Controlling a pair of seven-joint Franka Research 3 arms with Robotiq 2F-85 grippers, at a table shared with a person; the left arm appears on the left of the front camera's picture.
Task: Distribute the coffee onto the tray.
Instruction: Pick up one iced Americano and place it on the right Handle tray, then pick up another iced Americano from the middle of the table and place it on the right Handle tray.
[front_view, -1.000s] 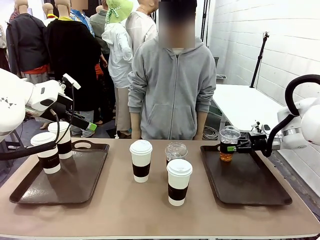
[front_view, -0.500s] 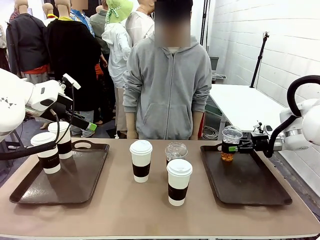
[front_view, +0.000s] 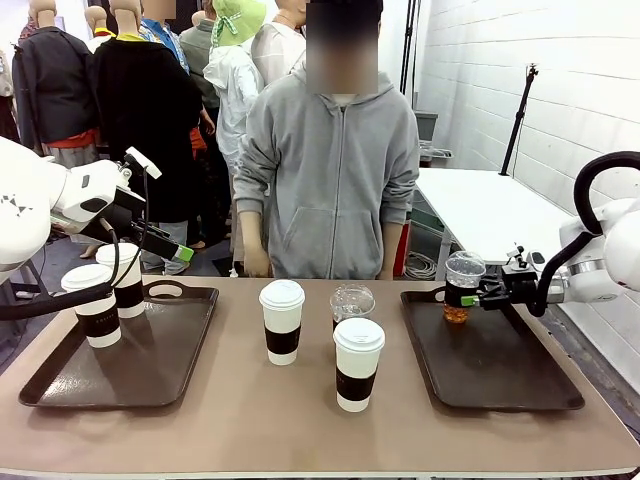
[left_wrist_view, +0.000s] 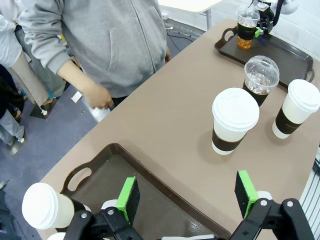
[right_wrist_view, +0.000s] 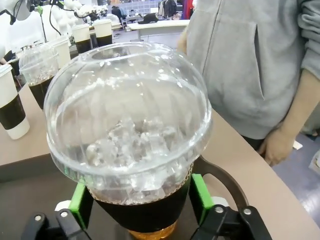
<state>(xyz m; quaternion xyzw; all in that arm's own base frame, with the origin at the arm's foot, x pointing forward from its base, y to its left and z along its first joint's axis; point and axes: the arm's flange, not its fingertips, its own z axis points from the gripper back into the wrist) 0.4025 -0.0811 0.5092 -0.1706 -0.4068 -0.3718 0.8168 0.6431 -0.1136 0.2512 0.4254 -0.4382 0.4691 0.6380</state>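
My right gripper is shut on a clear dome-lidded cup of dark drink and ice at the far left corner of the right tray. In the right wrist view its green pads clamp that cup low on its sides. My left gripper hangs open above the left tray, beside two sleeved white cups. Its jaws stand wide apart and hold nothing in the left wrist view. Two white cups and a second dome-lidded cup stand mid-table.
A person in a grey hoodie stands at the far edge of the table, hands down by the edge. The left tray's near half is bare. Most of the right tray is bare too.
My right gripper has edged slightly to the right with the dome-lidded cup. The person has shifted a little toward picture left. My left arm has stayed still.
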